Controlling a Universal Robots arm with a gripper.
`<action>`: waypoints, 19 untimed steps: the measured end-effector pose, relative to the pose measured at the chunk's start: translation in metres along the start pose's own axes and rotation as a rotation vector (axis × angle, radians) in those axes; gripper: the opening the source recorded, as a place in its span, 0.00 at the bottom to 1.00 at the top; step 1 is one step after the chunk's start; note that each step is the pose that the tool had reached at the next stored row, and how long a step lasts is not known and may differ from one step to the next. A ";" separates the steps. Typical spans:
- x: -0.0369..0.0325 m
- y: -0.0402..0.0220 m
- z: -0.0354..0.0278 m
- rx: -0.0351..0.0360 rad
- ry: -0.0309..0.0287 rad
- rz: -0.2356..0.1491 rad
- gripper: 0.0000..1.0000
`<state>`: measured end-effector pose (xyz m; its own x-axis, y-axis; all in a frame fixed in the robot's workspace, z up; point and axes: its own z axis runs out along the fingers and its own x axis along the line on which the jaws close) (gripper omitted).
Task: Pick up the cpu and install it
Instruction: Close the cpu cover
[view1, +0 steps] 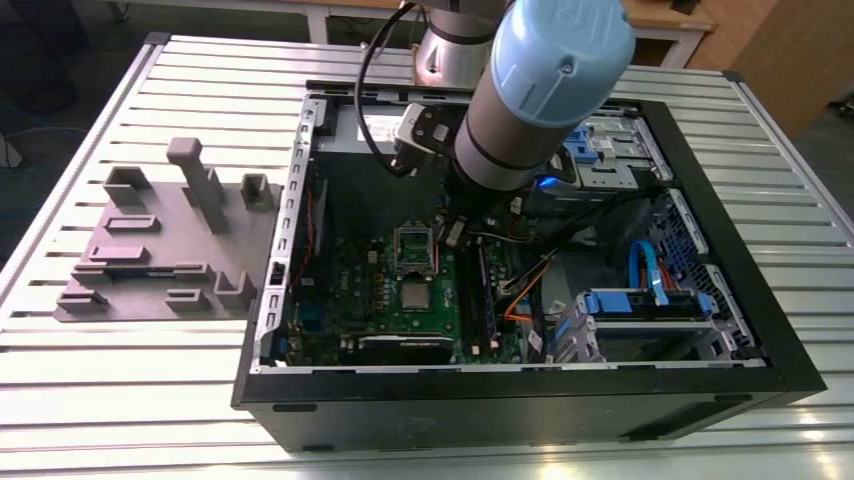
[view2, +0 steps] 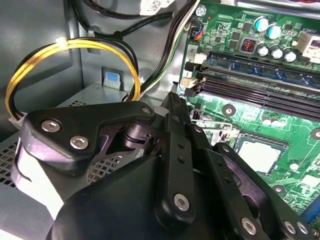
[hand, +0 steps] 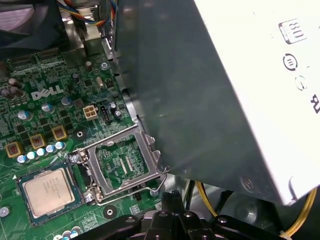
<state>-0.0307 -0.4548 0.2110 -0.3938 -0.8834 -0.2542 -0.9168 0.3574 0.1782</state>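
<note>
slatted metal table (view1: 134, 380), open computer case (view1: 534, 400), grey fixture plate (view1: 147, 270)

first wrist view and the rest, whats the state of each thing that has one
cpu: lying flat in its socket, silvery top up, nothing holding it
socket frame: swung open, hinged up beside the cpu, not clamped over it
computer case: side panel off, interior exposed
end effector: above the motherboard, apart from the cpu, holding nothing
grey fixture: on the table beside the case, slots unfilled
</note>
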 end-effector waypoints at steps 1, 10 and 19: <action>0.0001 0.0000 0.0001 0.0000 0.0000 0.000 0.10; 0.0017 0.0026 0.0018 0.0204 -0.0184 0.081 0.10; 0.0038 0.0049 0.0056 0.0294 -0.0246 0.114 0.10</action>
<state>-0.0371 -0.4547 0.2056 -0.4967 -0.8290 -0.2572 -0.8674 0.4641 0.1795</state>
